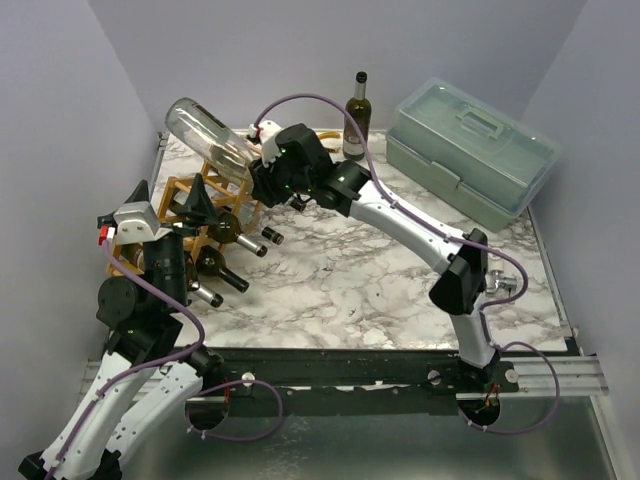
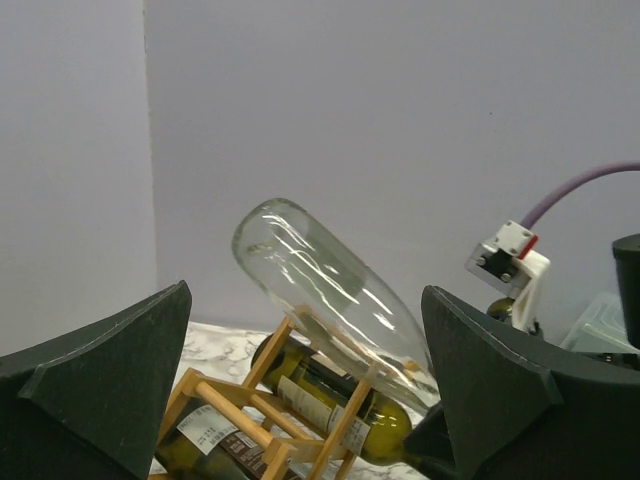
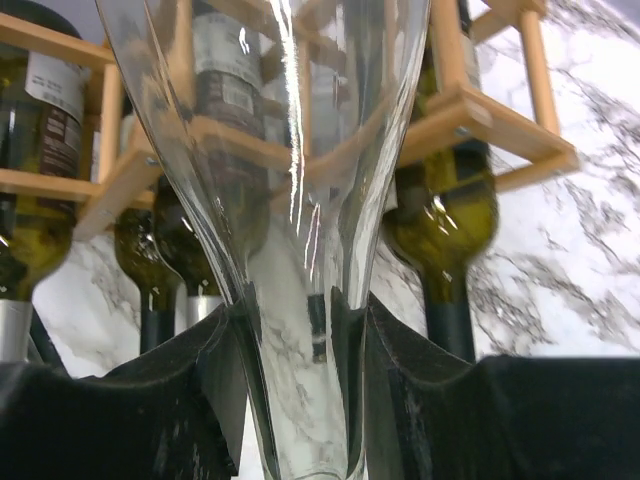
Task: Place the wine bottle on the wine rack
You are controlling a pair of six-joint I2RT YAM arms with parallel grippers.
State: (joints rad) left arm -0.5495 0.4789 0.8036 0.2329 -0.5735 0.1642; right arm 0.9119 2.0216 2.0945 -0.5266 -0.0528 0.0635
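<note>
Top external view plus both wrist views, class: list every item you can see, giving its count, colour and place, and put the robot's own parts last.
clear wine bottle: one, colourless glass, tilted on top of the rack
wine rack: one, light-brown wood, left rear of the table
racked bottles: at least three, dark green, lying in the cells
standing bottle: one, dark, upright by the back wall
toolbox: one, pale green, right rear
table: one, white-grey marble top
left gripper: one, black, open, beside the rack
right gripper: one, black, shut on the clear bottle's neck
</note>
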